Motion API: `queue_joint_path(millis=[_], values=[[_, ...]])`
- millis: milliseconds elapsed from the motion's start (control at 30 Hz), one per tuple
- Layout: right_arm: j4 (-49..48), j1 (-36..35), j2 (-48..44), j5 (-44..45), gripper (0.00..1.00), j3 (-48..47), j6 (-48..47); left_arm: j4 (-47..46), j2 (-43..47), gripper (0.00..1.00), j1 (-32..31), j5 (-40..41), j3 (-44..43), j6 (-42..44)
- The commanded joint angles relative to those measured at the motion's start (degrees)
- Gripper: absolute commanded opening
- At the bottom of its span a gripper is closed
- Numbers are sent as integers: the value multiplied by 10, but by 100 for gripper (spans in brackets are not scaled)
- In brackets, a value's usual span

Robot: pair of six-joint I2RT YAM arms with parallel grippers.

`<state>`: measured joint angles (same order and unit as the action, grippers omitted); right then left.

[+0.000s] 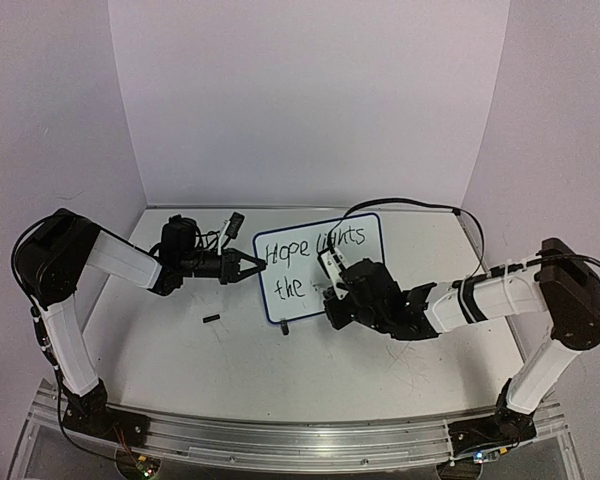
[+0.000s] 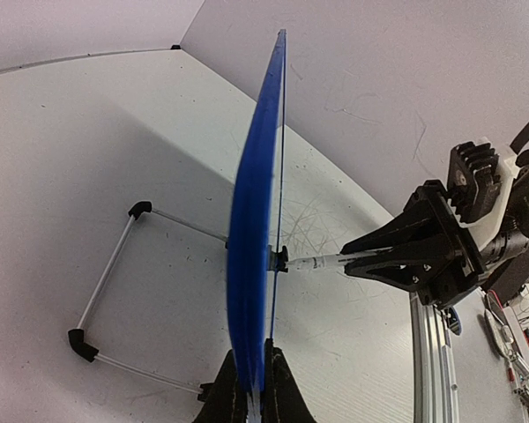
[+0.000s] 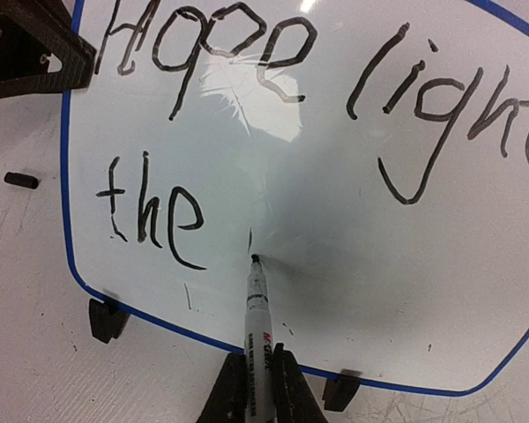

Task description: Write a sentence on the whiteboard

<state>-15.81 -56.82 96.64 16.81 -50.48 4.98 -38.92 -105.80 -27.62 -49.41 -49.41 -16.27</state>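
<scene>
Right wrist view shows the right gripper (image 3: 254, 381) clenched on the marker (image 3: 258, 300), tip touching the whiteboard (image 3: 335, 264) after "the", while the left gripper (image 2: 254, 374) pinches its edge, evidently steadying it.

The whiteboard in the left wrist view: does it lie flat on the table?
No, the whiteboard stands nearly upright, its wire stand beside it, its edge in the left gripper.

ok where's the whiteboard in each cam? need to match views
Top external: whiteboard at frame centre, writing facing the camera.
Left wrist: edge-on, a blue upright sliver at centre.
Right wrist: its written face fills most of the frame.
Shared landmark: left gripper clamped on the board's edge: bottom centre in left wrist, top-left in right wrist.
</scene>
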Motion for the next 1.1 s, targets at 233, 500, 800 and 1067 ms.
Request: queue_joint_path(millis=[233, 500, 800, 1067], values=[[-14, 3, -5, 12, 0, -30, -12, 59, -5, 0, -9, 26, -6, 40], [-13, 7, 17, 16, 0, -45, -13, 60, -3, 0, -9, 28, -5, 41], [16, 7, 14, 35, 0, -29, 4, 61, -2, 0, -9, 27, -4, 41], [22, 7, 4, 28, 0, -2, 22, 62, -3, 0, -9, 28, -5, 41]])
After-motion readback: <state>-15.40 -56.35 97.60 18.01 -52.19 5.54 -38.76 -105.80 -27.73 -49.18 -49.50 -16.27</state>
